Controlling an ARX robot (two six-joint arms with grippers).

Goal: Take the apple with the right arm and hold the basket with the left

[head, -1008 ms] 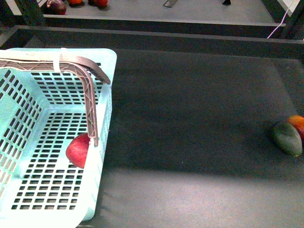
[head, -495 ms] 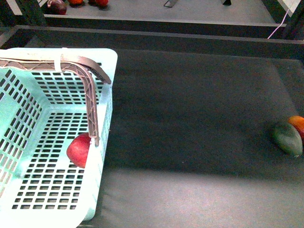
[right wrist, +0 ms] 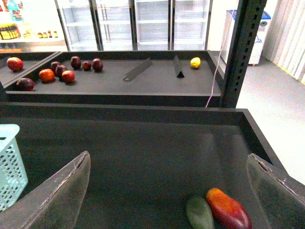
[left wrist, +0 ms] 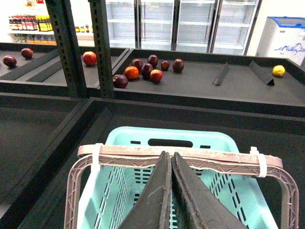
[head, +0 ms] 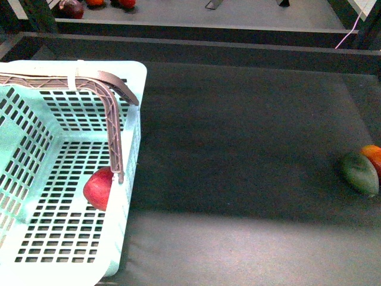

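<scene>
The red apple [head: 100, 188] lies inside the light turquoise basket [head: 134, 95] at the front left, against its right wall and partly hidden by that wall and the handle. The brownish-grey basket handle [head: 113, 131] arches over it. In the left wrist view my left gripper [left wrist: 167, 155] is shut on the middle of the basket handle [left wrist: 214, 162], with the basket [left wrist: 176, 136] resting on the mat under it. My right gripper [right wrist: 167, 157] is open and empty, above the dark mat, far from the apple. Neither gripper shows in the front view.
A dull-green fruit [head: 359, 173] and an orange-red fruit [head: 372, 154] lie together at the mat's right edge, below the right gripper [right wrist: 199, 213]. A raised dark ledge [head: 238, 44] borders the back. Several fruits [left wrist: 143, 71] sit on the shelf behind, past dark uprights [left wrist: 66, 47].
The basket and its handle have shifted by a hair. Nothing else has moved.
</scene>
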